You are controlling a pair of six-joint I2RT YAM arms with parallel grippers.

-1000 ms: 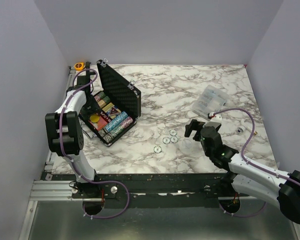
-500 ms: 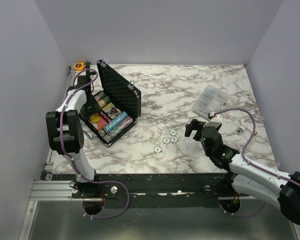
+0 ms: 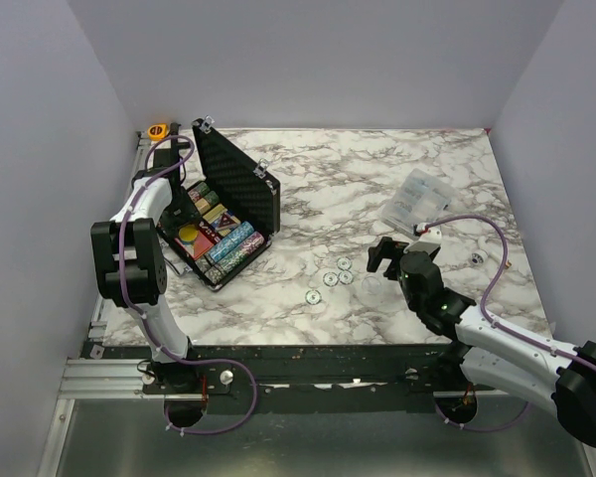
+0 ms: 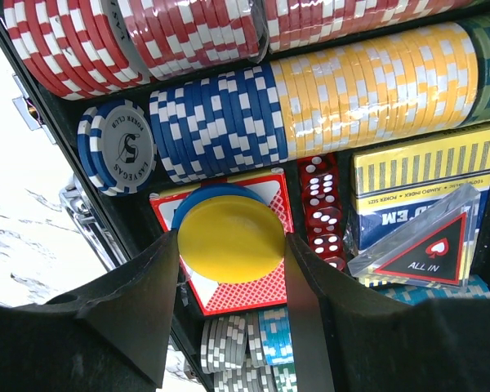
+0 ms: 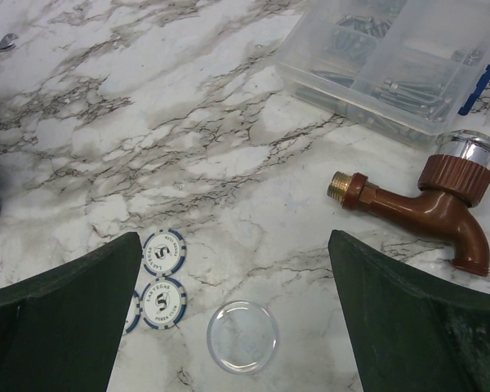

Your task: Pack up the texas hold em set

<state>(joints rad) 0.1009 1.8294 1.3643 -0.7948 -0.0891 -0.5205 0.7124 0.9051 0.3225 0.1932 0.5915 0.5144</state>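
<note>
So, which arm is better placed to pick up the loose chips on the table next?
The right arm. The right gripper, open, hangs close above the loose chips. The left gripper is away over the case, closed on a yellow disc.

A robotics lab cell: bare grey walls (image 3: pixel 328 60) enclose a marble-patterned table (image 3: pixel 377 169) with aluminium rail (image 3: pixel 99 376)

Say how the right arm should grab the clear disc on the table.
Pinch the clear disc by its rim, on opposite edges, coming straight down. It lies flat and thin on the marble, so a low sideways approach would find no face to grip. The open right gripper stands wide enough to straddle it. Chips sit close on one side, so that finger probably needs care.
</note>
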